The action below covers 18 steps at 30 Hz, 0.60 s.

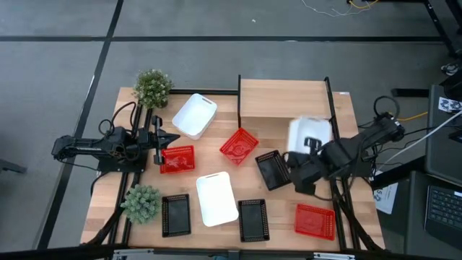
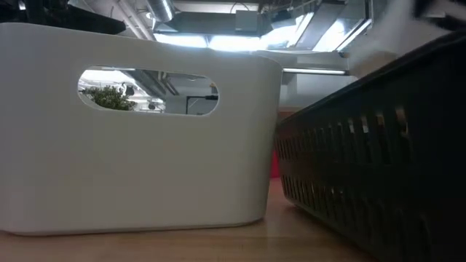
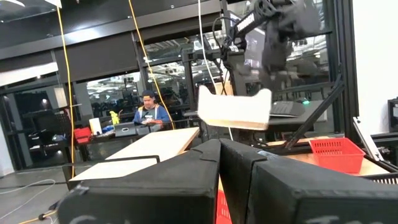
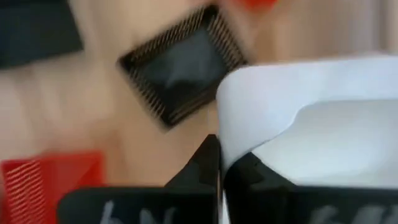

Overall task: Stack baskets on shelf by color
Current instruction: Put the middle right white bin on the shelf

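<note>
My right gripper (image 1: 310,146) is shut on a smooth white basket (image 1: 309,132) and holds it in the air beside the shelf's (image 1: 283,98) near right corner, above the table. The left wrist view shows that white basket (image 3: 235,109) hanging under the right arm. My left gripper (image 1: 170,137) is shut and hovers at the table's left, just beyond a red mesh basket (image 1: 177,159). Two more white baskets (image 1: 194,115) (image 1: 216,198), two more red baskets (image 1: 239,145) (image 1: 315,220) and three black baskets (image 1: 273,170) (image 1: 175,214) (image 1: 253,219) rest on the tabletop. My right gripper (image 4: 222,155) pinches the white basket by its rim wall (image 4: 233,124), one finger (image 4: 205,163) outside and one (image 4: 252,171) inside. The fingers come from above. The basket is lifted clear of the table and hangs tilted below them.
Two small green potted plants (image 1: 152,87) (image 1: 141,203) stand at the table's left corners. In the low view a white basket (image 2: 138,131) and a black basket (image 2: 378,167) fill the picture. A person (image 3: 149,112) sits far behind the table. The shelf's board shows bare wood.
</note>
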Tool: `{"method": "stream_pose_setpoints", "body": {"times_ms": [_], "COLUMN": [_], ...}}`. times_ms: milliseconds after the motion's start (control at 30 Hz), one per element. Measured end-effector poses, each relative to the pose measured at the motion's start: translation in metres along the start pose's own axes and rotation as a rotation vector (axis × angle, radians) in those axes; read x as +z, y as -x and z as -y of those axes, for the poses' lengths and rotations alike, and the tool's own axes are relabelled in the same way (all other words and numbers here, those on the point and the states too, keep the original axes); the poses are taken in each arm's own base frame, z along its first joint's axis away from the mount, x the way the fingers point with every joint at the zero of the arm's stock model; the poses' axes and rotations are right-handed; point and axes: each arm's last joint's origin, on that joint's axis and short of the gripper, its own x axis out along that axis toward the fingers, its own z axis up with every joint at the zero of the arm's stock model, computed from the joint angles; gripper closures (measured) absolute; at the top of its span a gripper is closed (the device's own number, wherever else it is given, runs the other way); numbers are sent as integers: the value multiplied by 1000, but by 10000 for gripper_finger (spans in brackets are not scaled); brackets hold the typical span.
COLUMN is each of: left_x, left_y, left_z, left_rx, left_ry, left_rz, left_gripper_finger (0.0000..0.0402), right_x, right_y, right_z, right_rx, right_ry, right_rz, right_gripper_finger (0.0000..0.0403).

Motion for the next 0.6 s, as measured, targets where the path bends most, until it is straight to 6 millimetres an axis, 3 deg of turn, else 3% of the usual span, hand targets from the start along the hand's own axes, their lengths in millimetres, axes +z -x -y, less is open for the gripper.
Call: {"method": "stream_pose_setpoints", "body": {"times_ms": [133, 267, 433, 600], "left_x": [-1, -2, -2, -2], "left_y": [0, 0, 0, 0], "left_z": [0, 0, 0, 0], "left_rx": [-2, -3, -3, -3], "left_ry": [-1, -2, -2, -2], "left_rz": [-10, -15, -16, -16], "left_gripper_finger": [401, 401, 401, 401], "right_x": [13, 25, 33, 38], "right_y": [13, 17, 14, 2], "right_z": [20, 48, 95, 144], "right_rx": [-212, -392, -530, -498], "right_ry": [86, 130, 117, 93], "right_rz": [186, 232, 156, 5], "right_gripper_finger": [402, 403, 403, 403]}}
